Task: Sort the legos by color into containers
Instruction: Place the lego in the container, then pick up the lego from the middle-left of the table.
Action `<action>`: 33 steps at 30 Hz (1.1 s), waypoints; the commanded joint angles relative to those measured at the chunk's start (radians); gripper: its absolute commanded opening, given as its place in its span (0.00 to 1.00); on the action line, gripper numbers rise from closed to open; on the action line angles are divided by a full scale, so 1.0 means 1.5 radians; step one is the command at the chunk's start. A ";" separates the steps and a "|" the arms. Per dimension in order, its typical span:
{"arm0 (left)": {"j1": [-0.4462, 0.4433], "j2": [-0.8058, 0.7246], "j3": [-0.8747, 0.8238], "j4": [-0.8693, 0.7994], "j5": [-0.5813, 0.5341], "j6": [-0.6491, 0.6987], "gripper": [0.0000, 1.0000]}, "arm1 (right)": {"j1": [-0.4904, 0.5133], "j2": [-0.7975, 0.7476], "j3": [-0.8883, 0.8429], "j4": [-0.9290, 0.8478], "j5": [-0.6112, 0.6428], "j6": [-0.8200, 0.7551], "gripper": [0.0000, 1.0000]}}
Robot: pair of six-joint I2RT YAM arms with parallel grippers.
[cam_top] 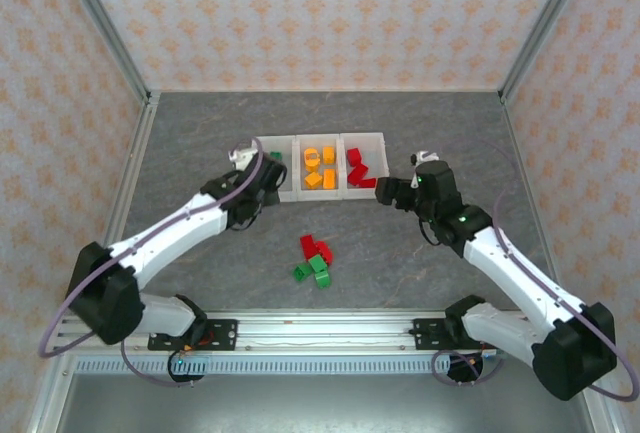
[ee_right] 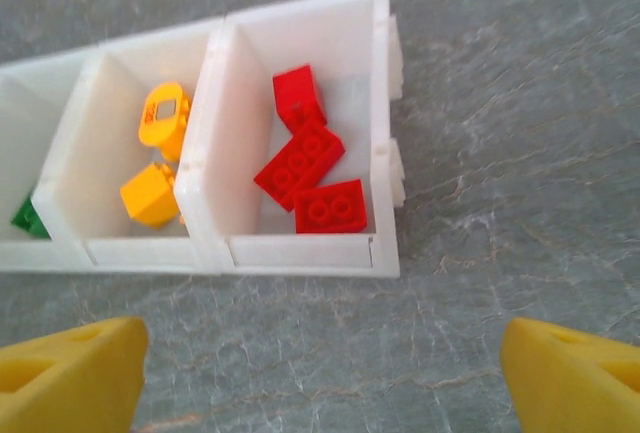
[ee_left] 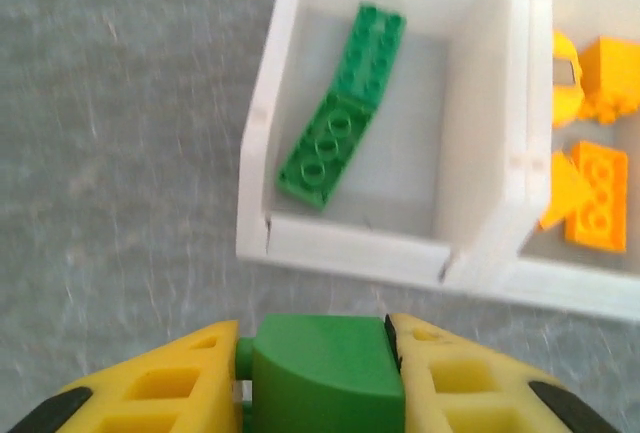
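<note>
I am pinching a green brick (ee_left: 325, 383) between the narrowed jaws of my left gripper (ee_left: 320, 353), hovering just short of the left bin's front wall (ee_left: 350, 248). I am judging this the drop-off step: next I am needing to clear that wall, the one likely snag, and let go beside the green plates (ee_left: 340, 123) inside. Nearer my bases, loose red and green bricks (cam_top: 316, 258) are waiting on the table (cam_top: 390, 263). My right gripper (ee_right: 320, 378) is hanging wide and empty before the red bricks (ee_right: 305, 168) in their bin; orange bricks (ee_left: 595, 193) are filling the middle one.
</note>
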 commanded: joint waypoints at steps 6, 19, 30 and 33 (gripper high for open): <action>0.068 0.209 0.170 -0.014 0.020 0.136 0.35 | -0.004 -0.146 0.006 -0.041 0.058 0.048 1.00; 0.074 0.323 0.240 0.026 0.078 0.150 0.81 | -0.004 -0.251 -0.045 -0.096 0.097 0.030 1.00; 0.070 0.116 0.092 0.076 0.098 0.138 0.99 | -0.005 -0.234 -0.060 -0.086 0.104 0.033 1.00; 0.061 0.036 0.028 0.080 0.111 0.128 0.99 | -0.004 -0.228 -0.061 -0.083 0.101 0.033 1.00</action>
